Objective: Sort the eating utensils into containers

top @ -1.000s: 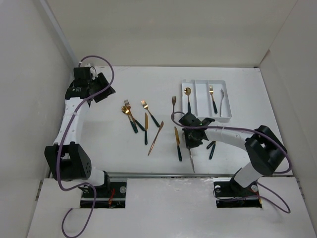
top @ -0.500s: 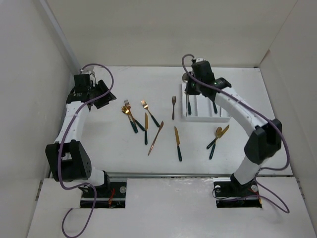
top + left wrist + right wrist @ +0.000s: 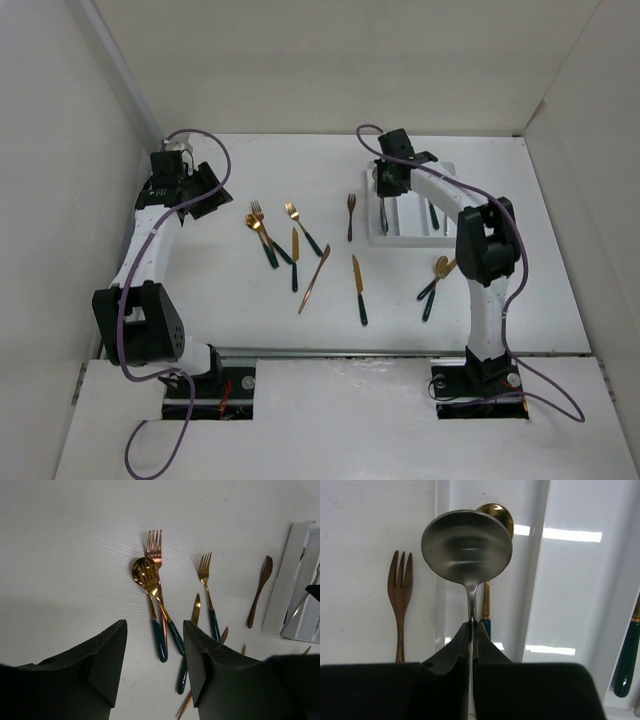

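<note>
My right gripper is shut on the thin handle of a silver spoon and holds it above the left compartment of the white tray. A gold spoon with a green handle lies in that compartment below it. A gold fork lies in the middle compartment. My left gripper is open and empty, above the table left of a cluster of a gold spoon and forks.
A copper fork lies just left of the tray. Knives lie mid-table, and a gold spoon and a gold knife lie in front of the tray. White walls enclose the table on three sides.
My right arm lifted the silver spoon from the front of the table and carried it back over the tray's left compartment. The left arm barely moved.
</note>
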Controlling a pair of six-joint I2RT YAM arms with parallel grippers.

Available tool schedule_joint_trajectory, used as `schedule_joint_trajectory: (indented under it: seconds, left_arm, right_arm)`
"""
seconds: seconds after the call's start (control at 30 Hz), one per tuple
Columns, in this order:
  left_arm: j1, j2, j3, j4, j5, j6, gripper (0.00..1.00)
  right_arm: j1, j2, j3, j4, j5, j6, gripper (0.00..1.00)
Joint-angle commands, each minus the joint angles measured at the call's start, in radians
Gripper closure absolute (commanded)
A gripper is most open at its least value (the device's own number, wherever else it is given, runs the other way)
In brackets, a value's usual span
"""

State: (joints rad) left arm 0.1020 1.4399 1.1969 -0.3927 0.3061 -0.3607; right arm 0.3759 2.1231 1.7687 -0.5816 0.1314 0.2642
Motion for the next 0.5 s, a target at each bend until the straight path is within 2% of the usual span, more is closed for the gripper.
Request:
schedule_joint_trajectory:
  seconds: [0.0,0.13,0.23,0.27,0.4,0.47]
  left_arm:
    - [0.004,-0.004,0.001,0.023,-0.012,0.028,0.55]
    - [0.004,0.005,-0.022,0.034,-0.021,0.028,0.55]
    - [0.004,0.005,-0.065,0.045,-0.021,0.028,0.55]
    - [0.004,0.005,-0.085,0.045,-0.021,0.028,0.55]
    - [-0.018,0.014,-0.117,0.055,-0.012,0.019,0.55]
    - [-0.047,0.023,-0.128,0.055,-0.042,0.019,0.55]
  right_arm:
    - [-0.008,-0.006,0.061,0.019,-0.009,-0.016,1.0]
    - [-0.008,0.03,0.061,0.009,-0.027,-0.007,1.0]
    - [-0.008,0.04,0.052,0.0,-0.027,-0.006,0.73]
    - [-0.008,0.04,0.052,0.0,-0.027,-0.006,0.57]
    - [-0.008,0.017,0.043,0.0,-0.016,0.003,0.38]
    - [-0.008,-0.009,0.043,0.0,-0.016,0.012,0.34]
